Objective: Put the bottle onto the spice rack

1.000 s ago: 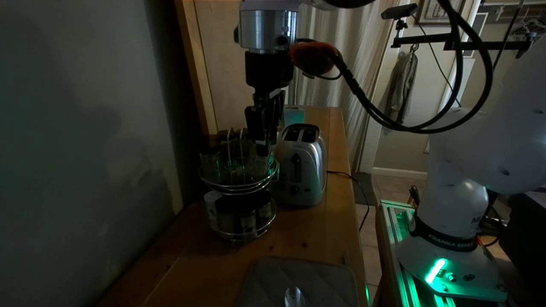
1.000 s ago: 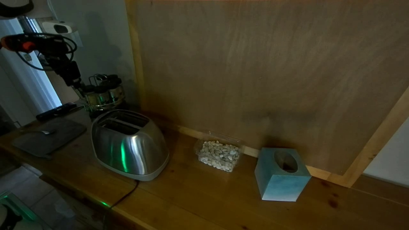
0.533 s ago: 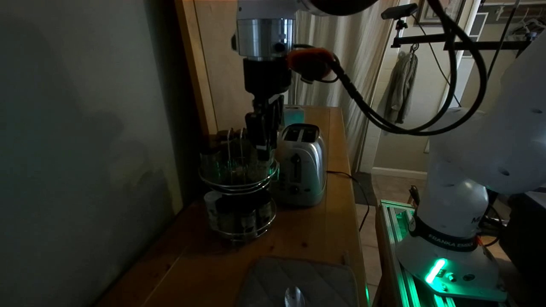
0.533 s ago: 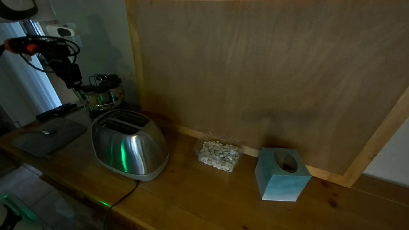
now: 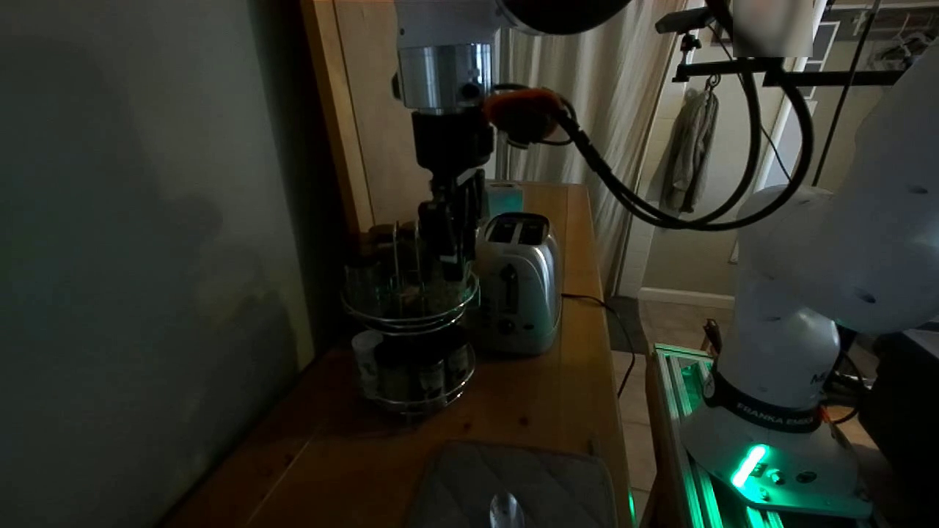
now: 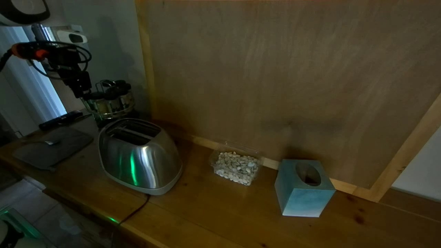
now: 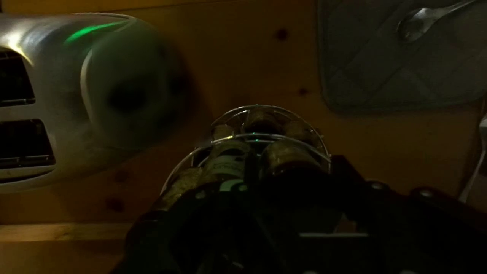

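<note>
The spice rack [image 5: 411,323] is a round two-tier wire carousel with dark-topped jars; it also shows in an exterior view [image 6: 117,113] and the wrist view [image 7: 266,136]. My gripper [image 5: 452,262] points down at the upper tier, on the toaster side; it also shows in an exterior view [image 6: 84,95]. In the wrist view a small glass bottle [image 7: 287,154] with a dark top is inside the upper rim, between the dark fingers of my gripper [image 7: 291,173]. The fingertips blend with the dark cap, so I cannot tell whether they touch it. A labelled jar [image 7: 228,163] stands beside it.
The silver toaster [image 5: 517,293] stands close beside the rack. A grey mat [image 5: 543,477] with a spoon [image 5: 506,510] lies in front of it. The wall [image 5: 183,257] is on its far side. A pebble box [image 6: 237,168] and a blue tissue box [image 6: 305,189] stand beyond the toaster.
The wrist has come down and shifted toward the wall, with the gripper more upright. The fingertips have sunk slightly at the upper tier. The rack and its jars have turned a little.
</note>
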Controlling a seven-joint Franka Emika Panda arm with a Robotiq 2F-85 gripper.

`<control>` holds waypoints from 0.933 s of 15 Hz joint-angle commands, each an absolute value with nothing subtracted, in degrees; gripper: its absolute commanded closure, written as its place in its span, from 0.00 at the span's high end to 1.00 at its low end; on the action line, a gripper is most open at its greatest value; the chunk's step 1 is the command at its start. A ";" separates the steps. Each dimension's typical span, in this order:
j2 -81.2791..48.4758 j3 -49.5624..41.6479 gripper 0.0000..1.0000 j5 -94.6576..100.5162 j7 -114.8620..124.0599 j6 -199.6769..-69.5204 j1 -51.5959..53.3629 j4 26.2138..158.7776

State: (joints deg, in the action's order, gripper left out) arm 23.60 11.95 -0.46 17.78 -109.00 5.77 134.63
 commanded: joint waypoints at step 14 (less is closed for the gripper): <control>23.41 14.03 1.00 0.70 19.38 -105.43 7.02 127.86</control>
State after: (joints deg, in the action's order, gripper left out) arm 22.42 13.03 -0.36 17.66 -107.93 6.43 130.14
